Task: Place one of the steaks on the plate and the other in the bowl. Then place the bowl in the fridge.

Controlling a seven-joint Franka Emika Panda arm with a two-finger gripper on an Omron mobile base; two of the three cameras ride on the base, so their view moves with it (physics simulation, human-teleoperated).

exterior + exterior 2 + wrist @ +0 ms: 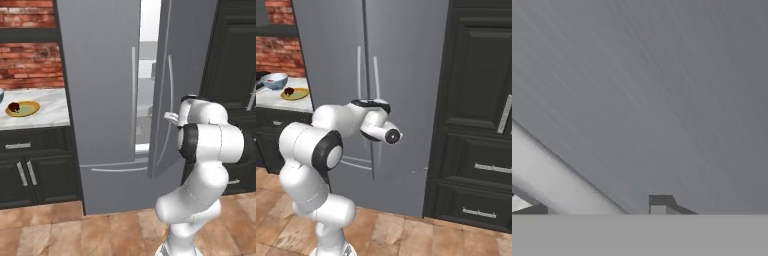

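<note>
Your jaws sit right up against the fridge (107,100) door; in the hand view one dark fingertip (661,204) rises at the bottom before brushed grey metal, a pale handle (557,175) running diagonally at lower left. You cannot tell whether the jaws are open or closed. In the left base view the right-hand door stands ajar at centre, white shelves showing through the gap. At left on the marble table (47,107) the plate (23,108) carries the dark steak (13,106). In the right base view's upper left, the bowl (274,80) sits just beyond the plate.
</note>
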